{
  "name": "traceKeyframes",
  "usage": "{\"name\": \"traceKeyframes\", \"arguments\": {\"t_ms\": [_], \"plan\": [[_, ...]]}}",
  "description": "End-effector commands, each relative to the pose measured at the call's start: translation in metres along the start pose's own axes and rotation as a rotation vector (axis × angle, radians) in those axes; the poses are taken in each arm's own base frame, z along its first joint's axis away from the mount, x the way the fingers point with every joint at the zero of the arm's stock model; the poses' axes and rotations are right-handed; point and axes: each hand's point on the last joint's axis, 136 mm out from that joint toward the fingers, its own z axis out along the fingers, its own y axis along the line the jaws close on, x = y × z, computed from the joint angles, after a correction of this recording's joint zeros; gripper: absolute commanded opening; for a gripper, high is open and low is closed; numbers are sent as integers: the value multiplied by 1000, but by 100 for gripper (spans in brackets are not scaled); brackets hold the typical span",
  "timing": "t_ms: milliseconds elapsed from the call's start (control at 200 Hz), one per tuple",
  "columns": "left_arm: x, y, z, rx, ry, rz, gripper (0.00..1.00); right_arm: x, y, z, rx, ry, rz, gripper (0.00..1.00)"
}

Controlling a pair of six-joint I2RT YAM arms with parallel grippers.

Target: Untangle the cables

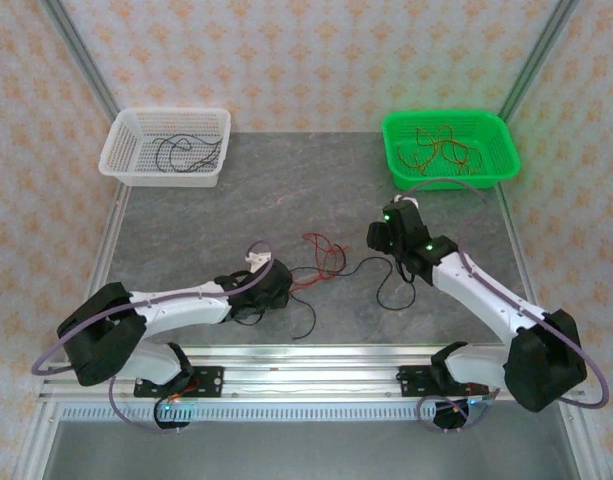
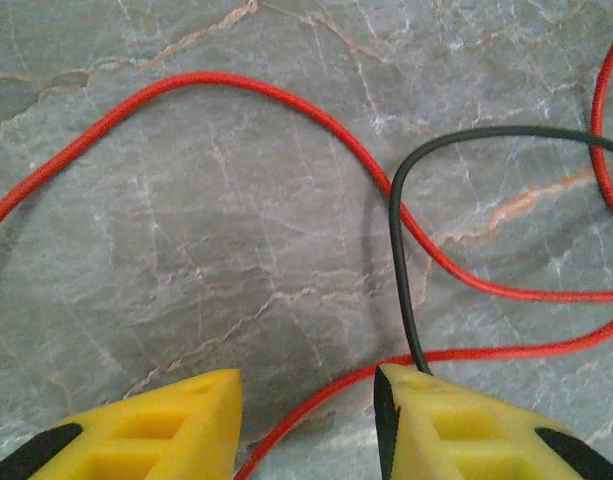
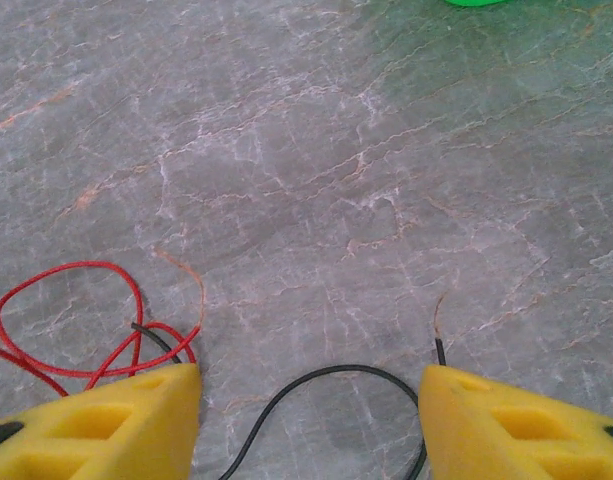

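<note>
— How far along are we with this?

— Partway, we judge. The white basket (image 1: 171,112) at the far left holds black strands (image 1: 191,150) and the green basket (image 1: 446,115) at the far right holds reddish ones (image 1: 446,150), so some sorting looks done.

— And what is left for us?

— A red cable (image 2: 236,82) and a black cable (image 2: 400,270) lie crossed on the table (image 1: 236,210) between our arms. They are not yet apart.

— Do we have hold of either?

— No. Our left gripper (image 2: 306,385) sits low with its fingers parted. The red cable runs loose between them, and the black one meets the tip of one finger. Our right gripper (image 3: 311,385) is spread wide over a loop of black cable and grips nothing.

— What are we working on?

— A flat grey surface veined like marble, with pale patterned walls (image 1: 286,60) around it and a metal rail (image 1: 316,365) along the near edge, where our bases are bolted.
</note>
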Motion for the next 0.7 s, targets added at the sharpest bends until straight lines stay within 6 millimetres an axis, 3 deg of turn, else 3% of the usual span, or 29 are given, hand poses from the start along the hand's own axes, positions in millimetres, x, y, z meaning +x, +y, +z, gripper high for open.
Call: {"name": "traceKeyframes", "arguments": {"t_ms": [0,245,440,696], "plan": [[-25,-13,-6,13,-91,-43,41,-1,1,-9,-38,-46,36,59],[-31,-22,-1,-4,-85,-17,41,14,-5,-14,-60,-53,52,58],[-35,-13,6,-96,-86,31,41,22,-8,-17,-73,-53,60,57],[-29,-21,19,-86,-57,42,39,32,-13,-22,-92,-57,77,57]]}}
